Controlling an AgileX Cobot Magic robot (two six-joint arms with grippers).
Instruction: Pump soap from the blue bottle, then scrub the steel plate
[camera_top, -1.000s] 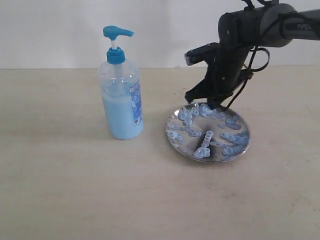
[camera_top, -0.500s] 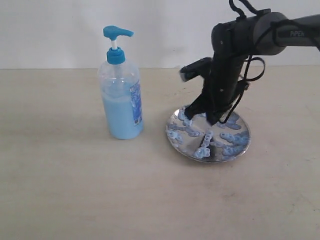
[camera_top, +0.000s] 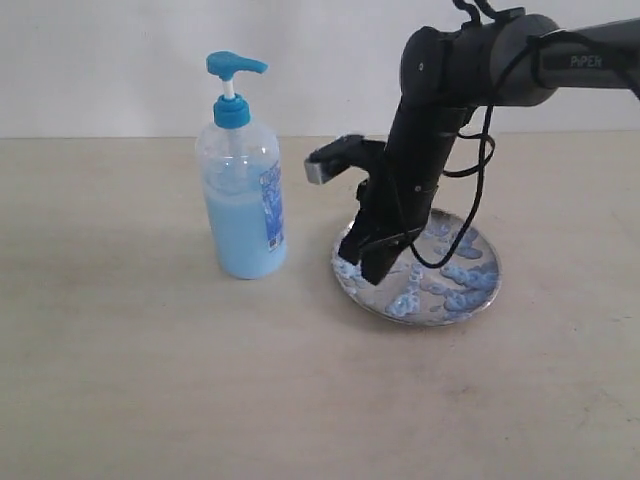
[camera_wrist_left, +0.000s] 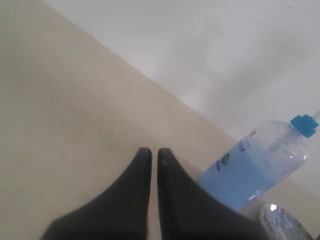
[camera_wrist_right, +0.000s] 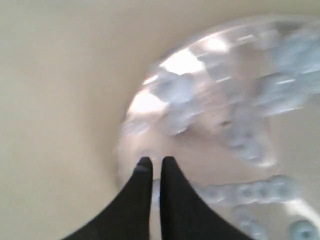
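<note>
Your right gripper (camera_top: 372, 275), fingers pinched together on nothing, hangs at the plate's (camera_top: 488, 262) rim nearest the bottle (camera_top: 242, 215); the soap (camera_top: 455, 275) stands to the left of the plate.

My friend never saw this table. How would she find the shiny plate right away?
Start at the tan table and find the tall blue bottle standing on it. To its right in the exterior view, under the black right gripper, lies the steel plate. It is the only flat, round, mirror-shiny thing there, dotted with pale blue soap blobs.
</note>
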